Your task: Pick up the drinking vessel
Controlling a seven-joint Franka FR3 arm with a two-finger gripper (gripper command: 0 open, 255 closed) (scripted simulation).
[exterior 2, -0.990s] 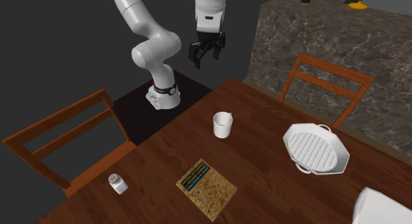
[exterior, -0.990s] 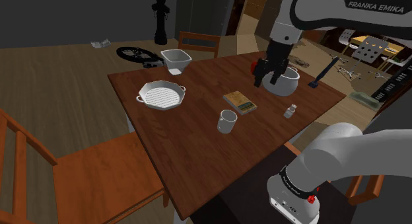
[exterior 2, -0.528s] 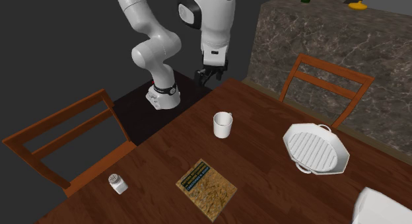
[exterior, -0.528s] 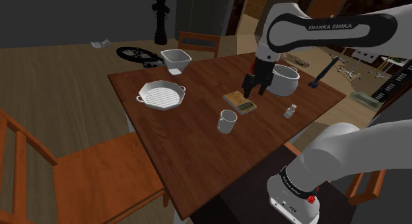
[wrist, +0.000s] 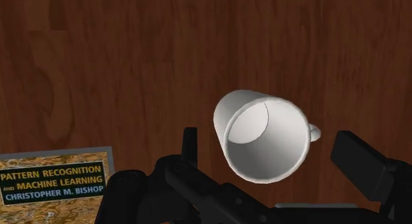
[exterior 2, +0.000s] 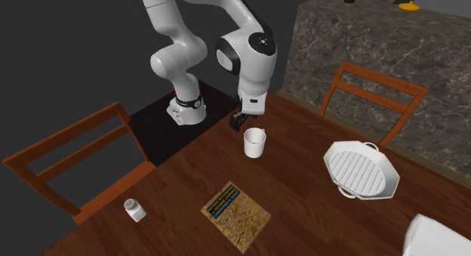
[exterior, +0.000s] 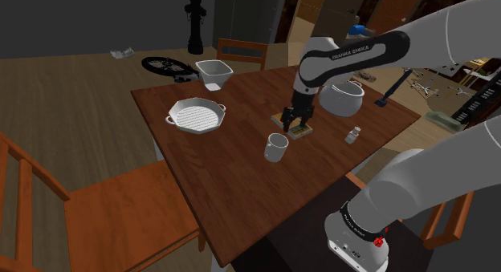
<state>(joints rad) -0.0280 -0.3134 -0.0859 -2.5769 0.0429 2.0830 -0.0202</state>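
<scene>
The tool point(wrist: 271, 140) is spread: in the wrist view its two black fingers point(wrist: 190, 142) stand apart, and the white mug point(wrist: 264, 137) shows between them, with neither finger touching it. The tool holds nothing. In the shoulder view the tool point(exterior: 293, 118) hangs low over the brown wooden bench point(exterior: 233, 178), just beyond the mug point(exterior: 277, 147). In the second exterior view the tool point(exterior 2: 238, 122) is just beside the rim of the mug point(exterior 2: 254, 143), on the side of the stand.

The mug stands upright on the bench point(exterior 2: 309, 202), its opening up and its small handle to the side. A book point(wrist: 54, 175) with a blue title band lies flat near it, apart from it. Further out stand a small shaker point(exterior: 352, 135), a white ribbed pan point(exterior: 195, 115) and a white pot point(exterior: 344, 97).
</scene>
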